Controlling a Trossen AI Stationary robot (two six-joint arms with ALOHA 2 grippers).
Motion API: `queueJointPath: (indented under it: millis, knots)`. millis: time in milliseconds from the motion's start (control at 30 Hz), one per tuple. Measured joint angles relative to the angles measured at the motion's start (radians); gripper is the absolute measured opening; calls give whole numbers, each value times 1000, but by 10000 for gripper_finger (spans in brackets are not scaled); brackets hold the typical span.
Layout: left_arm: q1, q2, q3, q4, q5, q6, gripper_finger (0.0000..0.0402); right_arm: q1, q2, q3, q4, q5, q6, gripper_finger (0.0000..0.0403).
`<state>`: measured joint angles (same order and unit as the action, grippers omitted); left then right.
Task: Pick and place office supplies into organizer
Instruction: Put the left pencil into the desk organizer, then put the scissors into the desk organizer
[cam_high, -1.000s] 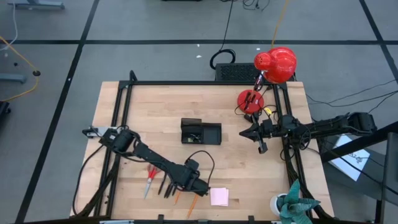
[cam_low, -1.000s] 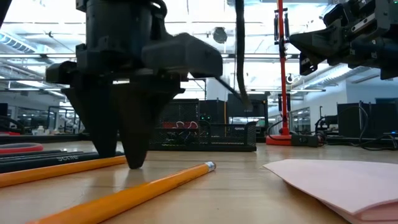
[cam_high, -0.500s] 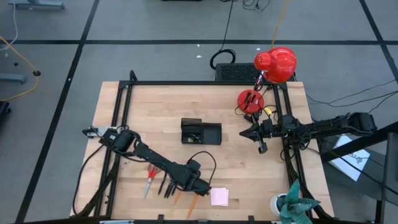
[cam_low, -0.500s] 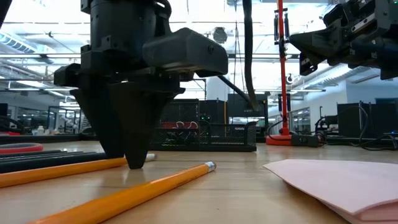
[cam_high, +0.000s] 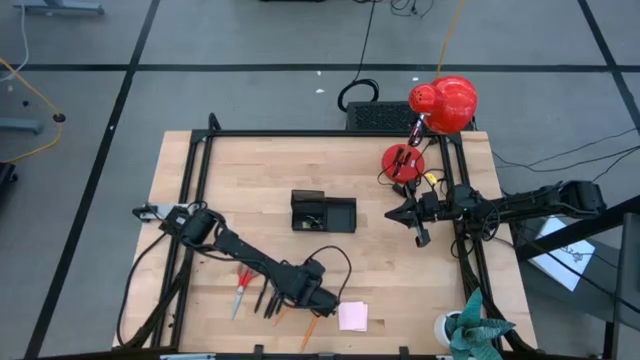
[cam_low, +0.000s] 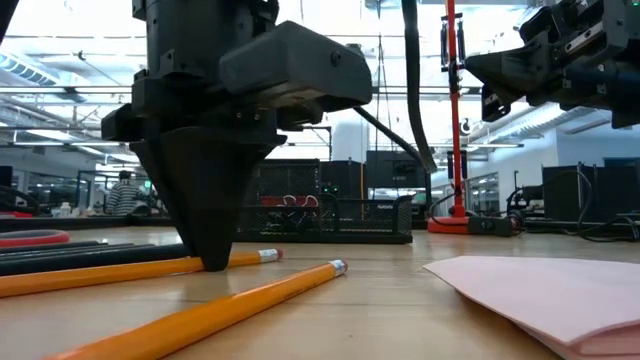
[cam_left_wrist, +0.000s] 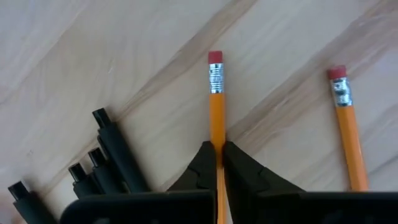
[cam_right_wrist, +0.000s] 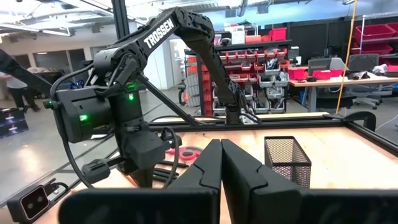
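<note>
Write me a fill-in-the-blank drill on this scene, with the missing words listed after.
1. The left end effector is shut on an orange ____.
2. A second pencil lies ____ on the table.
3. The pink sticky-note pad lies ____ the organizer.
4. The right end effector hangs beside the ____ lamp.

Missing words: pencil; loose; outside; red

Organizer (cam_high: 322, 213) mid-table; pencils (cam_high: 310, 331), sticky-note pad (cam_high: 352, 316) near front edge.

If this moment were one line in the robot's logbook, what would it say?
left gripper: shut on pencil, at table level | right gripper: shut, waiting at table's right side | organizer: mid-table
</note>
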<state>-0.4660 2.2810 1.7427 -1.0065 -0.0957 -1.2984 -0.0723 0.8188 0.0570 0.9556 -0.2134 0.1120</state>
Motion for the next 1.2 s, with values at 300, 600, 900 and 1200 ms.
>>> queueJointPath:
  millis: [300, 600, 900, 1200]
  knots:
    - [-4, -28, -4, 33, -99, 88, 26, 0, 0, 0, -10, 0, 0, 0]
    - [4, -97, -3, 156, -229, 206, 2, 0, 0, 0, -21, 0, 0, 0]
    - [17, -170, -2, 171, -339, 267, 2, 0, 0, 0, -28, -1, 0, 0]
    - [7, -173, -1, 170, -204, 214, 19, 0, 0, 0, -32, -1, 0, 0]
